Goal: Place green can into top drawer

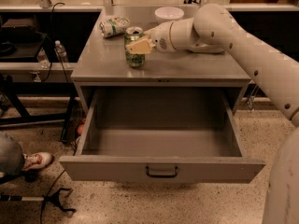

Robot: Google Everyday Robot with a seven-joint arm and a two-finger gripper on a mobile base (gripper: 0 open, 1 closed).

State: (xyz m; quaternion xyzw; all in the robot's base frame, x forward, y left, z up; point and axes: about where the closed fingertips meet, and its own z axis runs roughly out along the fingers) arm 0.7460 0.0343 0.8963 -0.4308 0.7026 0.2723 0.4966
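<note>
The green can (135,59) stands upright on the grey cabinet top (187,66), near its left front, with its silver top showing. My gripper (137,45) reaches in from the right and is right at the can, with its tan tip across the can's upper front. The can's base still looks to rest on the top. The top drawer (161,164) is pulled wide open below, and its grey inside holds nothing. Its dark handle sits at the middle of the front panel.
A crushed pale can (114,26) lies at the cabinet's back left and a white bowl (169,14) stands at the back. A water bottle (60,52) stands on a shelf to the left. A person's shoe (37,160) and a black stand (53,199) are on the floor left.
</note>
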